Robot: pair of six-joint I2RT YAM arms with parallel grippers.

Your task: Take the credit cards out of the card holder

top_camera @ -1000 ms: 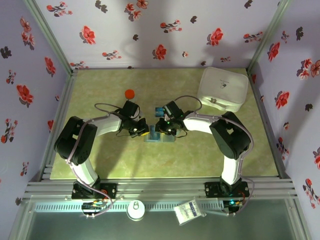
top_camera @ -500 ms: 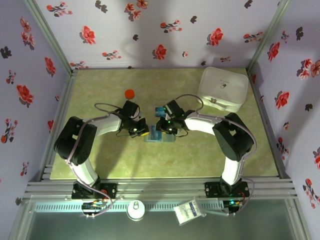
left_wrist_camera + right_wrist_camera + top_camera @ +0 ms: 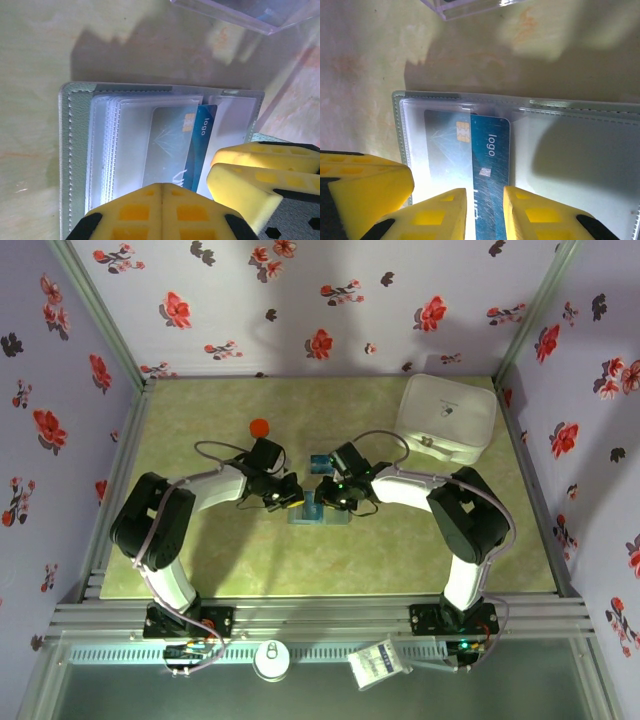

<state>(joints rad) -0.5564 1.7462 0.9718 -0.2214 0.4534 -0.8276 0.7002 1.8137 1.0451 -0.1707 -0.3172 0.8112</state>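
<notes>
Yellow foam pads are seen nearest in both wrist views. The left gripper point(image 3: 161, 212) is closed, its two pads meeting along a seam with nothing visible between them, and it is set over the near edge of the card holder point(image 3: 75, 150). The right gripper point(image 3: 484, 215) is parted by a narrow gap, through which the blue credit card point(image 3: 490, 165) is seen lying flat. Whether the pads press on the card or hover above it cannot be told, and no grip on it is evident.

The holder is laid open on the green marbled table point(image 3: 400, 550). The card, marked with a chip and the word "logo", is lodged part-way in a translucent sleeve point(image 3: 125, 145), with one half veiled by plastic and the other exposed toward the second panel.

The step in hand is judged to be the drawing of this card from its sleeve. For the next move, purchase on the exposed half is called for, then a pull out of the sleeve's mouth while the holder is pinned down.

Just beyond the holder a clear plastic box point(image 3: 240, 12) is set. Farther off, an orange-capped bottle point(image 3: 260, 427) and a white lidded container point(image 3: 447, 418) are placed well apart.
</notes>
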